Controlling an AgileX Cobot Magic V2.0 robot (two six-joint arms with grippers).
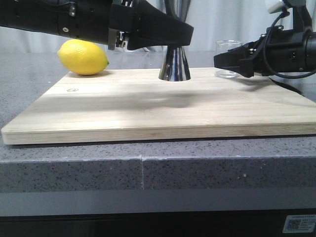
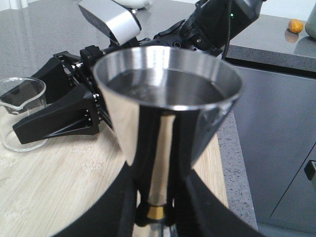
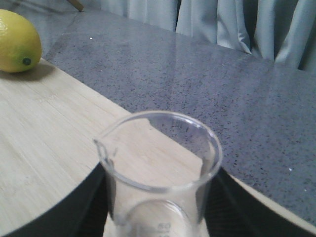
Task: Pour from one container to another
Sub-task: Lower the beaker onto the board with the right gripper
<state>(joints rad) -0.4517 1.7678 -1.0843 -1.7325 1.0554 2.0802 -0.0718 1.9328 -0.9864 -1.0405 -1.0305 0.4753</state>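
My left claw grips the jigger at its waist, upright above the board; liquid shows in its cup. My right claw flanks the seemingly empty beaker at the board's back right; whether it pinches, I cannot tell. The pour looks done.

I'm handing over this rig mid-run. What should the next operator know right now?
Left gripper: around the steel jigger at its waist; the jigger is held above the cutting board, liquid in its top cup.
Right gripper: around the glass beaker, upright on the board's far right; it looks empty.
Lemon: far left, untouched.
Done: the pour, apparently. Left: set the jigger down, release both and withdraw.
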